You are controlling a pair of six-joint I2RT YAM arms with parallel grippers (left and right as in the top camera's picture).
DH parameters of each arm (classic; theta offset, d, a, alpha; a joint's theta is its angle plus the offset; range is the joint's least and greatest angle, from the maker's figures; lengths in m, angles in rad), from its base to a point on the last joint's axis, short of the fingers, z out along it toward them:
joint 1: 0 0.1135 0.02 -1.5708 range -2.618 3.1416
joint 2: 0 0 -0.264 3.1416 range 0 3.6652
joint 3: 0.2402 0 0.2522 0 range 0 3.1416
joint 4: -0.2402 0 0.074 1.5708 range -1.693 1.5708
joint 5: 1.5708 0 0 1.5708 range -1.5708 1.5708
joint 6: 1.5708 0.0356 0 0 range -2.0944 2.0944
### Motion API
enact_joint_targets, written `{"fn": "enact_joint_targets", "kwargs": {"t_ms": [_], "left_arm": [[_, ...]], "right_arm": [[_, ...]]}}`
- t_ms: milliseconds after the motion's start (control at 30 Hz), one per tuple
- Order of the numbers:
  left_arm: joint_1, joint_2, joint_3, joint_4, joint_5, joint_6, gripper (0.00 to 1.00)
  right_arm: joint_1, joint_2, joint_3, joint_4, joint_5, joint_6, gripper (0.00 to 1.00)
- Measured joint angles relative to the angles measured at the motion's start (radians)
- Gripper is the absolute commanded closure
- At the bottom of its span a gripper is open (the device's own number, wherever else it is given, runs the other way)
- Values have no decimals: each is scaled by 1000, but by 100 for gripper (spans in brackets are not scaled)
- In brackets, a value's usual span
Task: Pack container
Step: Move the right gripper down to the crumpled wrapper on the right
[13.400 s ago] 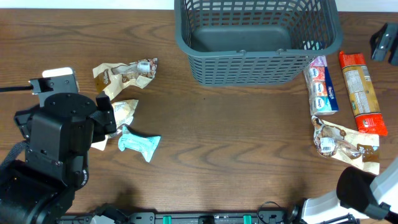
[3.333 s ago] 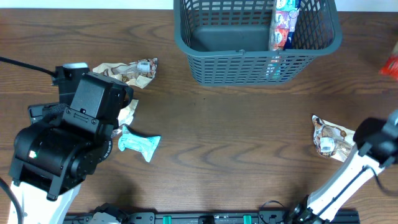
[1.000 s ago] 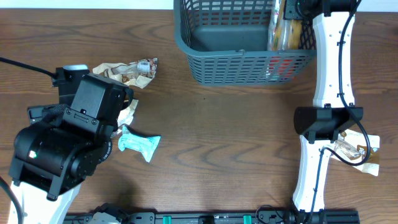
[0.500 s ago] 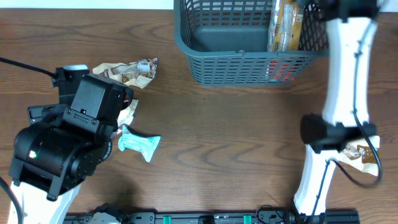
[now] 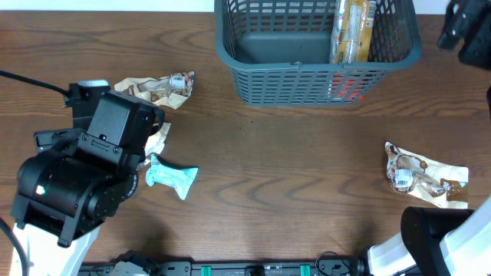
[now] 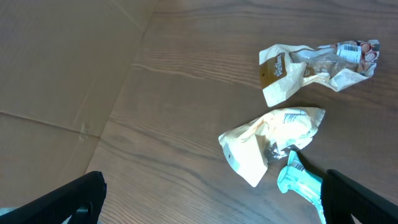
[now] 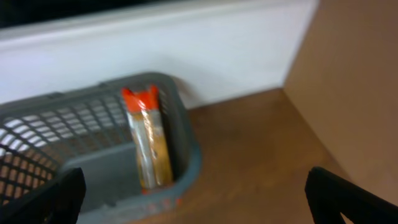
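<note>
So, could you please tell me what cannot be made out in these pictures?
Overhead: container, far side cut off by the top edge.
Overhead: cream packet, partly hidden under the left arm.
Right wrist: orange-topped packet, label unreadable through blur.

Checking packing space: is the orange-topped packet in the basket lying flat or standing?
Standing on end: the right wrist view shows the packet rising beside the container wall, red top near the rim.
</note>
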Motion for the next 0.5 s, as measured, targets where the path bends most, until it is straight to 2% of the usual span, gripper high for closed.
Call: {"fn": "enact_joint_targets", "kwargs": {"t_ms": [133,300,500], "left_arm": [[0,0,0,0,0,0,1],[0,0,0,0,0,0,1],[0,0,0,0,0,0,1]], "right_arm": [[-17,11,-45,-26,94,133,1],[-53,19,-148,-29,245,367,1],[-170,12,-390,-24,292,620,1]]}}
